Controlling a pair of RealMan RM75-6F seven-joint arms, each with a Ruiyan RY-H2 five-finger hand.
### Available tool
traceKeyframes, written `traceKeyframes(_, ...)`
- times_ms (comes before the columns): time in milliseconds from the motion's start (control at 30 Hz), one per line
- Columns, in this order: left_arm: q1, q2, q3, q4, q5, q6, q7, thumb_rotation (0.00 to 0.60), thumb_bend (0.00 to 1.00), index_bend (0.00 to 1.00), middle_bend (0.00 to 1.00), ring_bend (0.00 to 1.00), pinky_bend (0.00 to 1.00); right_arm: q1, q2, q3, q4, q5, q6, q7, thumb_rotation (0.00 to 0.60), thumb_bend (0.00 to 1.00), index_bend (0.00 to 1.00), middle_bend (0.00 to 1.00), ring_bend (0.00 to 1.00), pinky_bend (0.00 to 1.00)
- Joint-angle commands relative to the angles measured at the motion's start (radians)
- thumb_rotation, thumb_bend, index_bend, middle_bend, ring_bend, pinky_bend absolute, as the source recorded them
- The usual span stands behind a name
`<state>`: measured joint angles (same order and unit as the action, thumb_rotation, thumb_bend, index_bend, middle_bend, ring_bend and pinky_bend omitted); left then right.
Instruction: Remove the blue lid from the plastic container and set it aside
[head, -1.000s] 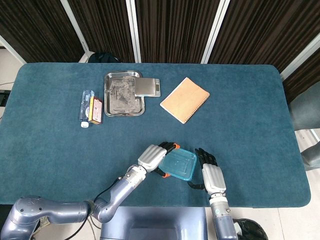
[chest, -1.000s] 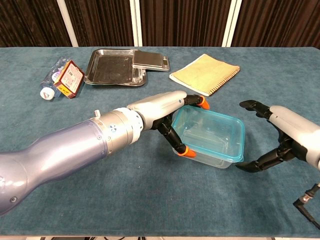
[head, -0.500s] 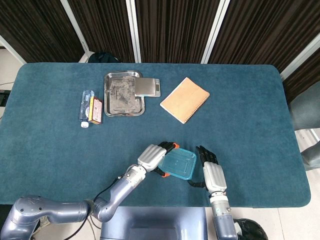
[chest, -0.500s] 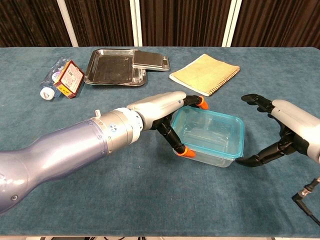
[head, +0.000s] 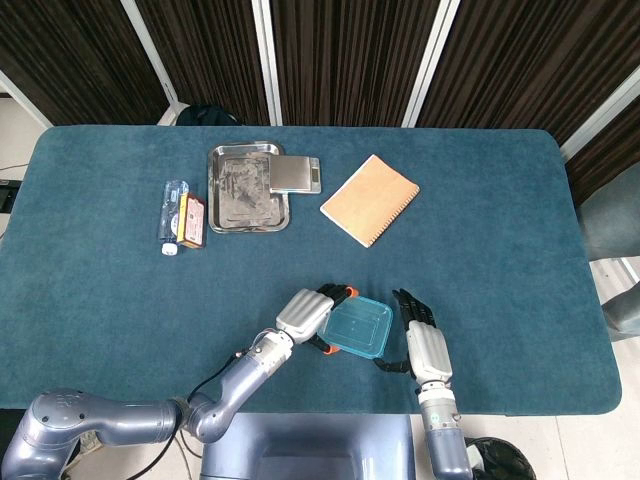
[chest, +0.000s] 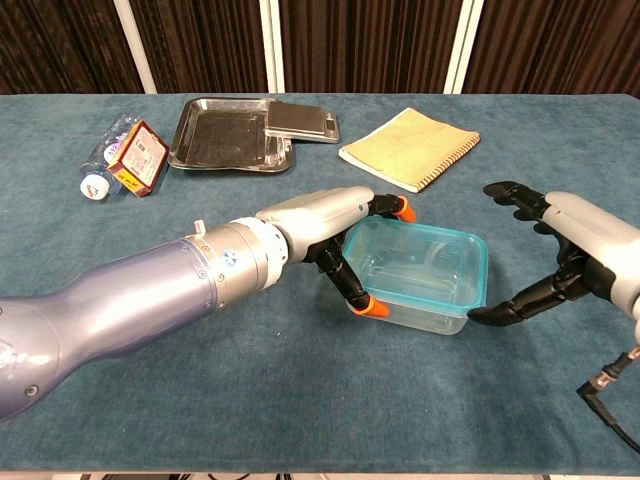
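The clear plastic container (head: 358, 328) with its blue lid (chest: 420, 272) sits near the table's front edge, slightly tilted. My left hand (head: 308, 315) grips its left end, with orange-tipped fingers (chest: 364, 305) over the far rim and against the near wall. My right hand (head: 420, 340) stands spread just to the right of it, holding nothing. In the chest view the right hand (chest: 570, 255) reaches a low fingertip to the container's near right corner; touching or a hair apart, I cannot tell.
At the back lie a steel tray (head: 245, 190) with a small grey scale (head: 295, 175) at its right edge, a tan spiral notebook (head: 369, 199), and a bottle (head: 172, 215) beside a red box (head: 193, 220). A cable (chest: 610, 400) hangs below my right wrist.
My right hand has risen slightly and drifted a little towards the back, its low fingertip now at the container's near right corner. The left hand keeps its grip; the container has barely shifted.
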<state>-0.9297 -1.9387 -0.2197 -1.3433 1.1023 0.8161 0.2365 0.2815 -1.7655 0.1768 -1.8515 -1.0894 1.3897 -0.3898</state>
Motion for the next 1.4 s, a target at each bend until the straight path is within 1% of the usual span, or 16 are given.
traceKeyframes(33,-0.002,0.004,-0.002,-0.003,-0.002,-0.002,0.001,0.600,0.25,0.28,0.40,0.41,0.66,-0.001,-0.007,0.012,-0.004,0.000,0.006,0.015,0.600,0.25,0.00,0.00,0.00,0.00)
traceKeyframes(333,-0.005,0.012,-0.002,-0.014,-0.009,-0.003,0.008,0.600,0.25,0.28,0.40,0.42,0.67,0.002,-0.014,0.037,-0.023,0.030,0.013,0.014,0.600,0.25,0.00,0.00,0.00,0.00)
traceKeyframes(400,-0.005,0.012,-0.002,-0.016,-0.011,-0.003,0.008,0.600,0.25,0.28,0.39,0.40,0.66,0.005,-0.011,0.035,-0.024,0.030,0.012,0.007,0.600,0.25,0.00,0.00,0.00,0.00)
traceKeyframes(500,-0.004,0.012,-0.011,-0.026,-0.016,-0.004,-0.009,0.600,0.25,0.26,0.36,0.36,0.61,0.004,-0.004,0.026,-0.014,0.024,0.009,0.009,0.600,0.25,0.00,0.00,0.00,0.00)
traceKeyframes(567,-0.004,0.016,-0.018,-0.035,-0.020,-0.009,-0.024,0.600,0.24,0.25,0.34,0.31,0.55,0.003,0.001,0.017,0.001,0.011,0.008,0.016,0.600,0.25,0.00,0.00,0.00,0.00)
traceKeyframes(633,-0.006,0.023,-0.022,-0.041,-0.017,-0.015,-0.033,0.600,0.24,0.24,0.33,0.28,0.51,0.001,0.005,0.005,0.021,-0.013,0.006,0.031,0.600,0.25,0.00,0.00,0.00,0.00)
traceKeyframes(767,-0.009,0.041,-0.025,-0.051,-0.011,-0.028,-0.054,0.600,0.21,0.19,0.29,0.22,0.48,-0.001,0.013,-0.037,0.090,-0.132,0.013,0.091,0.600,0.25,0.00,0.00,0.00,0.00)
traceKeyframes(833,-0.010,0.045,-0.025,-0.053,-0.013,-0.033,-0.061,0.600,0.20,0.17,0.28,0.21,0.48,-0.005,0.011,-0.050,0.113,-0.164,0.018,0.116,0.600,0.25,0.00,0.00,0.00,0.00)
traceKeyframes(1000,-0.013,0.054,-0.020,-0.057,-0.018,-0.043,-0.065,0.600,0.19,0.15,0.26,0.20,0.47,-0.010,0.000,-0.051,0.143,-0.198,0.026,0.158,0.600,0.25,0.00,0.00,0.00,0.00)
traceKeyframes(1200,-0.018,0.057,-0.016,-0.057,-0.027,-0.048,-0.063,0.600,0.18,0.14,0.25,0.20,0.47,-0.009,-0.009,-0.041,0.141,-0.209,0.024,0.173,0.600,0.25,0.00,0.00,0.00,0.00)
traceKeyframes(1300,-0.021,0.055,-0.015,-0.059,-0.027,-0.047,-0.063,0.600,0.16,0.13,0.25,0.20,0.47,-0.009,-0.013,-0.040,0.138,-0.210,0.021,0.174,0.600,0.25,0.03,0.00,0.00,0.00)
traceKeyframes(1400,-0.023,0.056,-0.018,-0.062,-0.027,-0.044,-0.064,0.600,0.11,0.12,0.24,0.20,0.47,-0.010,-0.014,-0.035,0.136,-0.206,0.018,0.175,0.600,0.25,0.12,0.03,0.00,0.00)
